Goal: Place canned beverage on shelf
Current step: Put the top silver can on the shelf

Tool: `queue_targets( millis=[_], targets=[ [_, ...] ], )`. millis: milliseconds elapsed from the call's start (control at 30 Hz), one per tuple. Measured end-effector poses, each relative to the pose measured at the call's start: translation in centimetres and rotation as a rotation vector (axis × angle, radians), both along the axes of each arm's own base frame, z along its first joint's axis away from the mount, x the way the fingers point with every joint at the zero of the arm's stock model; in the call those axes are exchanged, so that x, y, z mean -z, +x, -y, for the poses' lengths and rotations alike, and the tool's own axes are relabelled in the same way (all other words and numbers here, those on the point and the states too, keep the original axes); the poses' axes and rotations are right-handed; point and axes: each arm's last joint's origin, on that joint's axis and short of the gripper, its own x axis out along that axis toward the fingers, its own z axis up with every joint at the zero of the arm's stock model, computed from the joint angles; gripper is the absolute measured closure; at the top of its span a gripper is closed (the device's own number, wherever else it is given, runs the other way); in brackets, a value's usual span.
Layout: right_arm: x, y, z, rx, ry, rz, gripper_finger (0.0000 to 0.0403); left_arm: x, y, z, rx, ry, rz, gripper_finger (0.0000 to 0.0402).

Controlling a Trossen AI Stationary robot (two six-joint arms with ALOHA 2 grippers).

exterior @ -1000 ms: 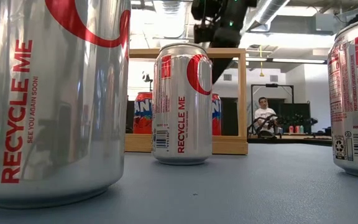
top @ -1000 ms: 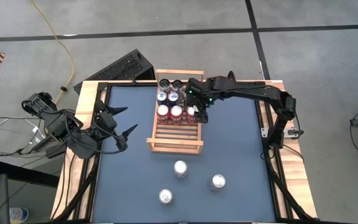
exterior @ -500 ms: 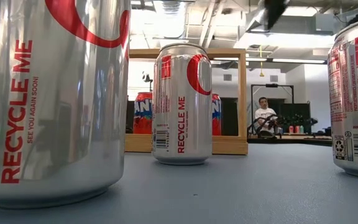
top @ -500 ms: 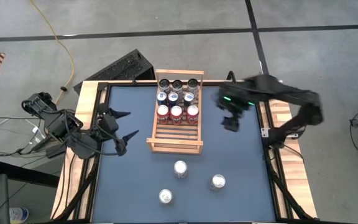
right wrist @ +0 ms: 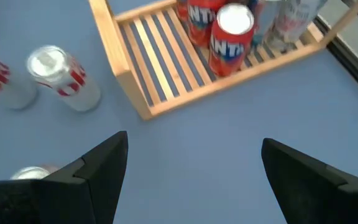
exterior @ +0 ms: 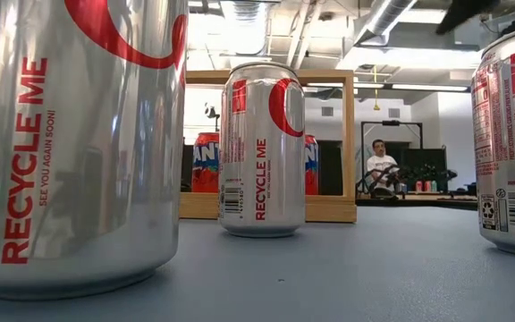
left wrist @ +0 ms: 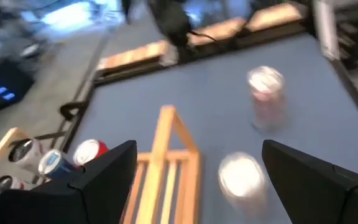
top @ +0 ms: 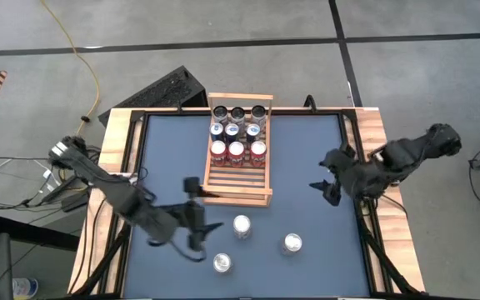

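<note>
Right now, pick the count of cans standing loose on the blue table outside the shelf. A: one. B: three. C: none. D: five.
B: the high view shows three silver cans on the table in front of the shelf, at and, while the rest stand inside it.

Four cameras, one table

Overhead looks straight down on everything; low cam sits at tabletop level right against the silver cans (exterior: 260,148); both wrist cams angle down, sharing the shelf (top: 235,185).
</note>
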Motion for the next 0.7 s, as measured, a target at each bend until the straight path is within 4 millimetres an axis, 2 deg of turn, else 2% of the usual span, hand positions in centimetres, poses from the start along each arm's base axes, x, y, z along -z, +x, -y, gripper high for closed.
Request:
queue_targets(
  millis=[100,167,300,500,700],
  targets=[
    [2.2,0.3,-0.9,0.008,-0.013,-0.043,0.0065,1.8,2.6,0.1,-0.085,-0.046,0.016,0.0068],
    [3.7,0.6,-1.4,0.008,-0.028,-0.083,0.0065,3.5,4.3,0.2,-0.14,-0.137,0.017,0.0068],
    [5.8,1.4,-2.5,-0.015,-0.065,-0.149,0.0065,6.5,6.7,1.1,-0.188,-0.233,-0.032,0.0068],
    [7.2,2.3,-3.9,-0.048,-0.092,-0.198,0.0065,8.0,9.5,3.1,-0.214,-0.219,-0.036,0.0068],
    [7.8,2.9,-5.1,-0.078,-0.089,-0.188,0.0065,9.9,11.4,4.0,-0.334,-0.227,-0.037,0.0068]
  ],
)
